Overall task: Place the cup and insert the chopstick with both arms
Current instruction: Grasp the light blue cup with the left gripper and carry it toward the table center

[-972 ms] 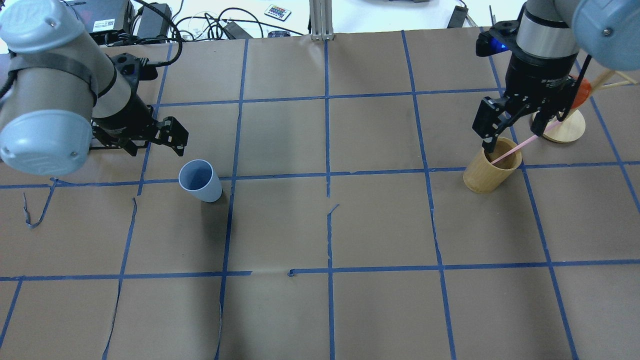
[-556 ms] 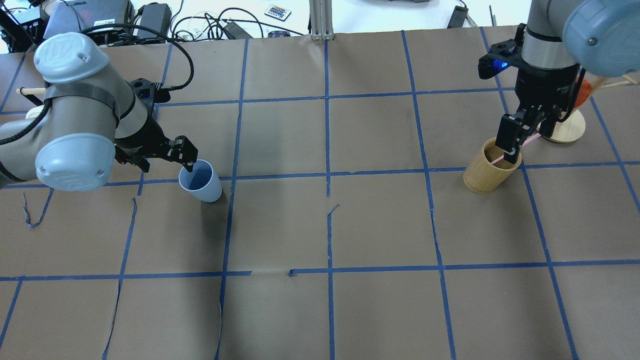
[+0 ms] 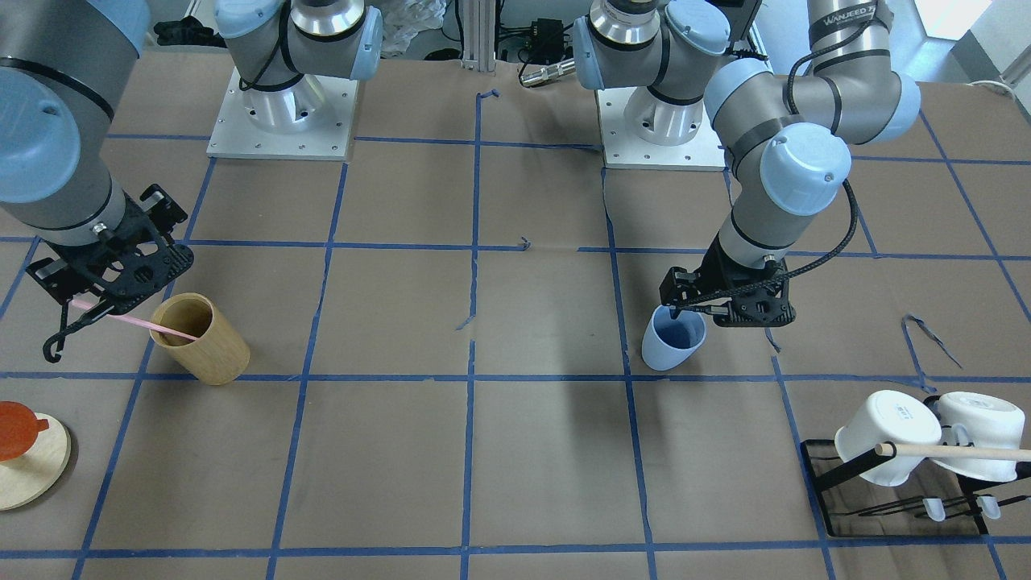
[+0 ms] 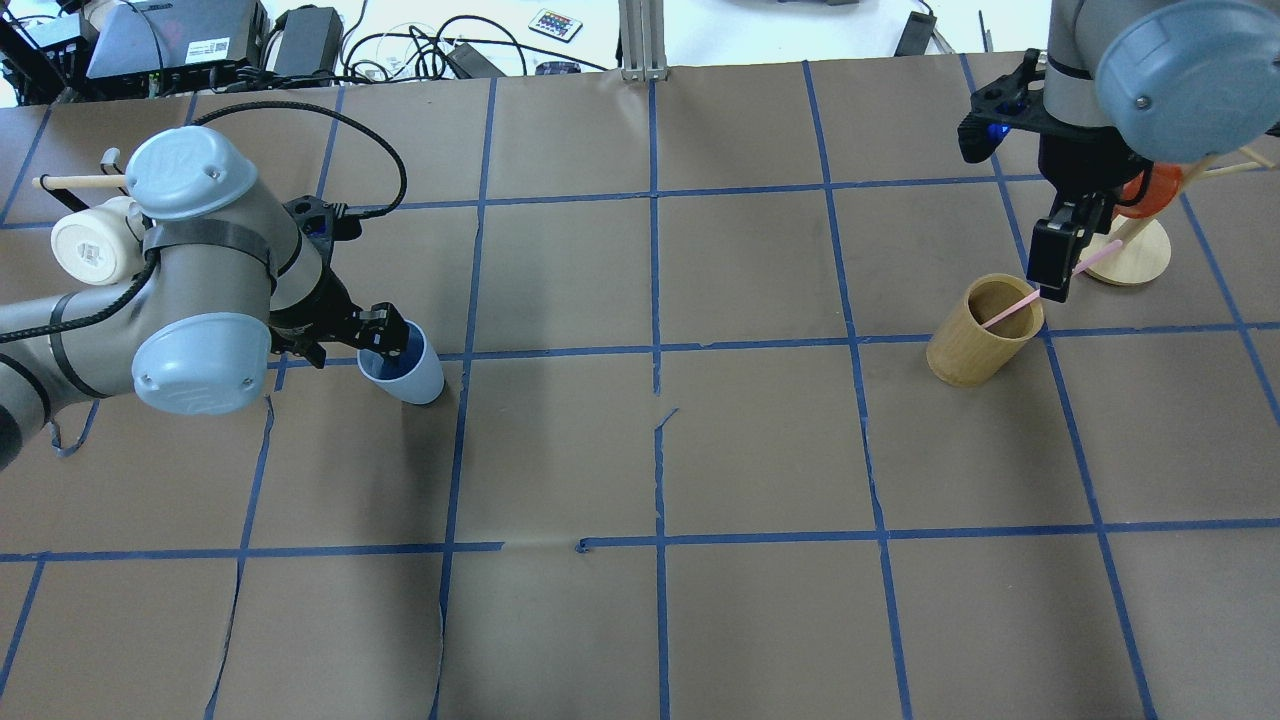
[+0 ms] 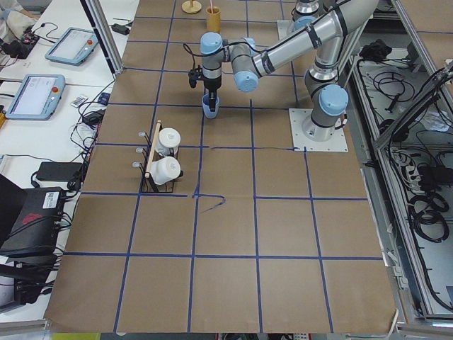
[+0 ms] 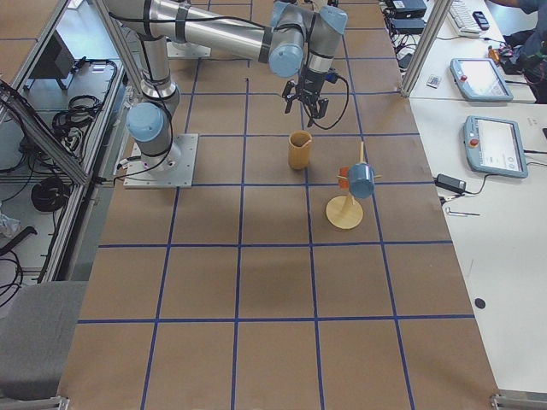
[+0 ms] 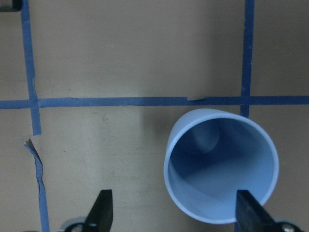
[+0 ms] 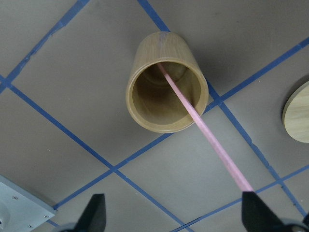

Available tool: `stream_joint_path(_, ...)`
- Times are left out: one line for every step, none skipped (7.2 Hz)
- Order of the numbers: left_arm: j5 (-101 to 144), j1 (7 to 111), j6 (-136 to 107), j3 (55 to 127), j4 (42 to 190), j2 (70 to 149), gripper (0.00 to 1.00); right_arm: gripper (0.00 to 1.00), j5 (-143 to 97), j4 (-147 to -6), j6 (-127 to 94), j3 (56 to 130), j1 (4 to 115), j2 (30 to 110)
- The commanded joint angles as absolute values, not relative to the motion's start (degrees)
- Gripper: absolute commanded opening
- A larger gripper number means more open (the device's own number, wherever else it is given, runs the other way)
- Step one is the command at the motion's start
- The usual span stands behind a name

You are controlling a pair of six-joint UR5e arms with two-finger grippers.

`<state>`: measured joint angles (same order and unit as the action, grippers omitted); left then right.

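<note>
The grasping step is starting: the left claw is hanging wide open over the cup, and the right claw is gaping wide beside the chopstick. The 2 need closing next.

Only 1 word reads clearly: "WANJEED", white caps on the black strap round the left arm, upper link, front-facing view; anything after it is lost round the curve. White cup has a small grey print, too small to read. Sticker w/ code block on the black box behind the table: illegible.
</note>
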<state>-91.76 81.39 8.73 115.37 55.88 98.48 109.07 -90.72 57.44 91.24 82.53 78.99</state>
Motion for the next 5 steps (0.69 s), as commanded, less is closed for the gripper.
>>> stream_joint_path(-91.7, 81.4, 8.5, 115.6, 54.2, 100.7, 0.55, 1.0, 112.8, -92.0, 62.7, 91.7, 82.5, 77.5)
stream_joint_path(-91.5, 81.4, 7.6, 115.9, 54.2, 101.2, 0.37, 1.0, 113.2, -93.0, 62.8, 92.2, 82.5, 76.6)
stream_joint_path(-91.1, 81.4, 6.1, 116.3, 54.1, 101.9, 0.24, 1.0, 113.8, -93.6, 64.1, 92.5, 82.5, 76.6)
stream_joint_path(-90.2, 81.4, 4.9, 116.0, 54.1, 102.0, 0.03, 1.0, 115.0, -96.2, 65.6, 92.5, 82.5, 76.6)
stream_joint_path(-90.3, 82.0, 1.7, 115.1, 54.1, 101.6, 0.0, 1.0, 115.0, -98.5, 65.9, 93.1, 82.5, 75.9)
